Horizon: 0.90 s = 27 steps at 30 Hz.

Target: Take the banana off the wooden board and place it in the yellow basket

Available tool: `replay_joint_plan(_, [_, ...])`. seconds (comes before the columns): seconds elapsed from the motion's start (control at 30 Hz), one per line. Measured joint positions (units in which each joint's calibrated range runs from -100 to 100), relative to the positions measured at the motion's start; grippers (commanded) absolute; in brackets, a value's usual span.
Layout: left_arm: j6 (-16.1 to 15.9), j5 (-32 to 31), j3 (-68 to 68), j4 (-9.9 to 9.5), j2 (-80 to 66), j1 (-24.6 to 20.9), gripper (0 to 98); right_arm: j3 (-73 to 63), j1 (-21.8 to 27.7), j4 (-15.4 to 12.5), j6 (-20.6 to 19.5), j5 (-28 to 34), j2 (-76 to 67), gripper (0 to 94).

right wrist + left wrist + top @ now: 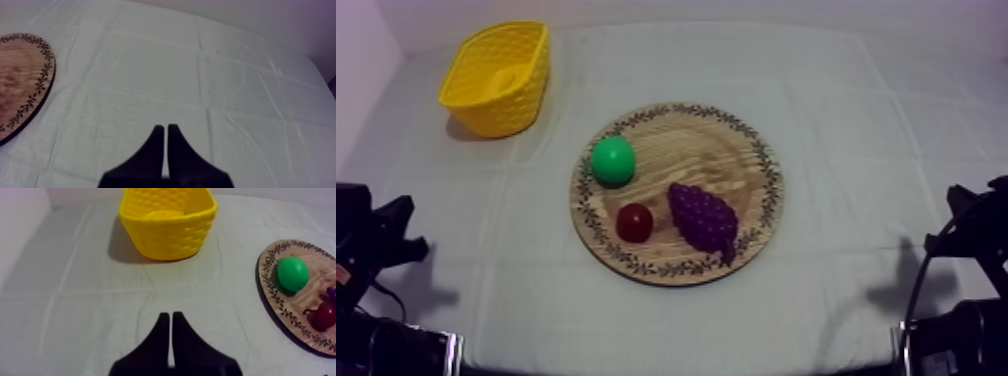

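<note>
The yellow basket [501, 78] stands at the table's far left. A smooth yellow shape [507, 77] lies inside it and looks like the banana [161, 213]. The round wooden board [676, 125] sits mid-table and carries a green fruit [613, 160], a small red fruit [634, 222] and a bunch of grapes [702, 218]. My left gripper [167, 314] is shut on nothing, well above the cloth in front of the basket [167, 230]. My right gripper [163, 127] is also shut on nothing, over bare cloth to the right of the board [22, 80].
My left arm [376, 255] rests at the near left edge and my right arm [966, 235] at the near right edge. Grey-white cloth [856, 120] covers the table around the board.
</note>
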Motion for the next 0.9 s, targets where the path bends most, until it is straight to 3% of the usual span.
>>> replay_joint_plan(0.27, [-1.26, 0.51, 1.93, -0.50, -7.83, 1.21, 0.1, 0.00, 0.00, 0.00, 0.00, 0.00, 0.00, 0.4])
replay_joint_plan(0.67, [9.60, 0.20, 2.26, -0.64, -8.75, 2.14, 0.1, 0.00, 0.00, 0.00, 0.00, 0.00, 0.00, 0.4])
replay_joint_plan(0.9, [10.63, 0.13, 2.26, -0.64, -8.75, 2.14, 0.1, 0.00, 0.00, 0.00, 0.00, 0.00, 0.00, 0.4])
